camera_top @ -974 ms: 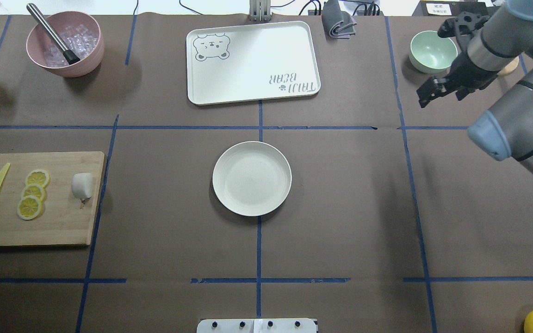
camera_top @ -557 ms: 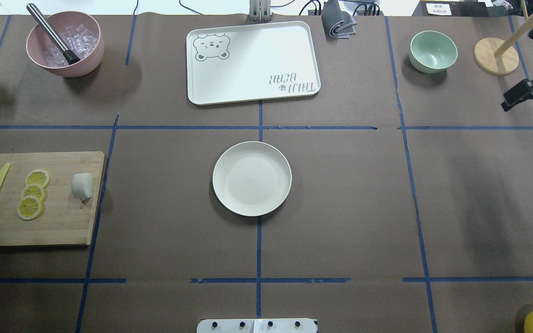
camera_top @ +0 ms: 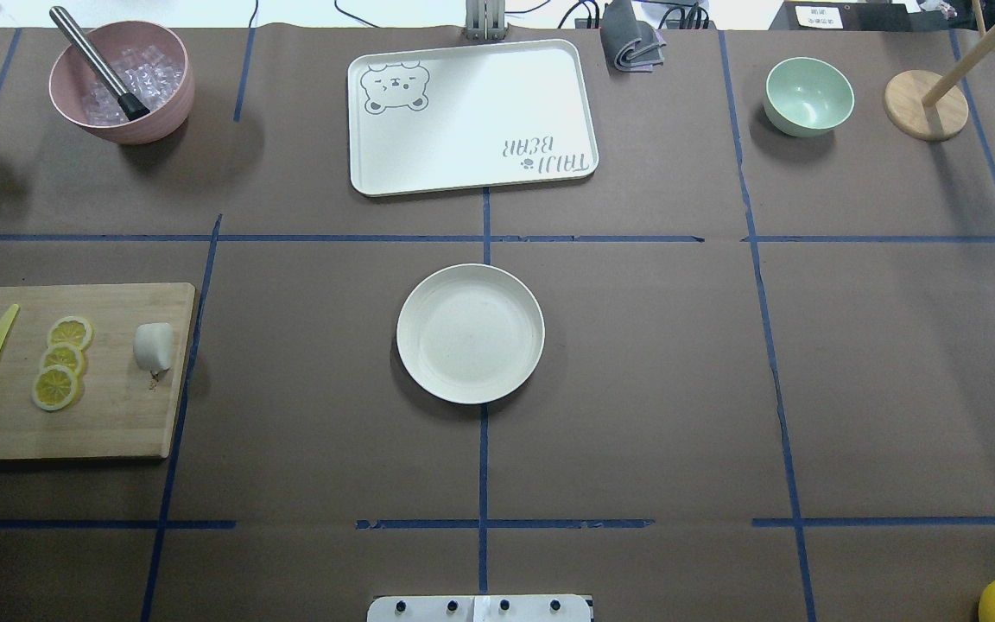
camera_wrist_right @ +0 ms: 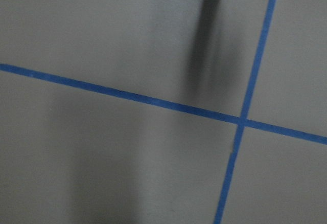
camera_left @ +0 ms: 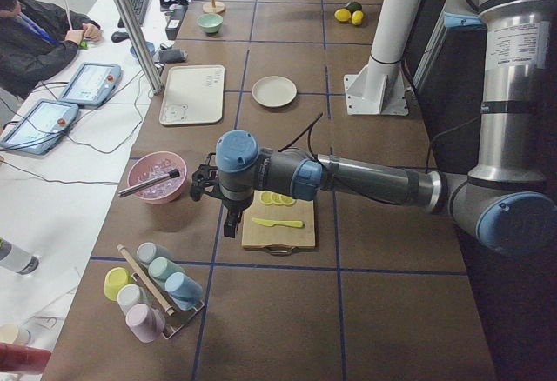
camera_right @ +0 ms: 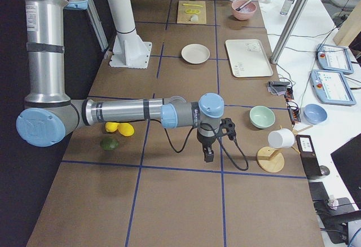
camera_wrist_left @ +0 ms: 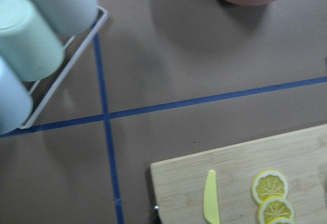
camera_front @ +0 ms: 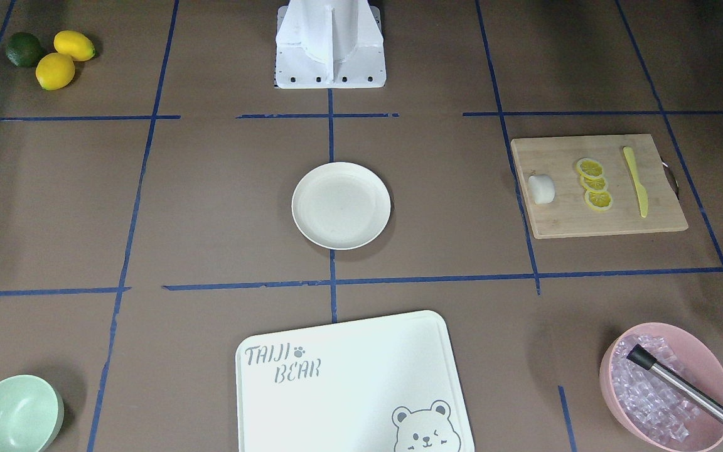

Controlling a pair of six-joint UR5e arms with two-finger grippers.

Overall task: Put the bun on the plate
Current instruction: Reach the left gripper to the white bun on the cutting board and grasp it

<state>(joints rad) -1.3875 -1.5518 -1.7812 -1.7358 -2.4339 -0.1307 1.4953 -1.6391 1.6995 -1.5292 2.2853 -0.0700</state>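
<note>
Small white bun sits on the bamboo cutting board, beside the yellow lemon slices, well apart from the empty round cream plate. Left gripper hovers near the board, right gripper far off; can't tell either's jaws. I'd descend straight and pinch gently across the bun's sides.

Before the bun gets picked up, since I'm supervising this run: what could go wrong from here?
The bun lies near the edge of the board, so a clumsy push may knock it off. The lemon slices lie beside it, and a wide grasp might disturb them. It looks smooth and rounded, so it may slip or roll before reaching the plate.
</note>
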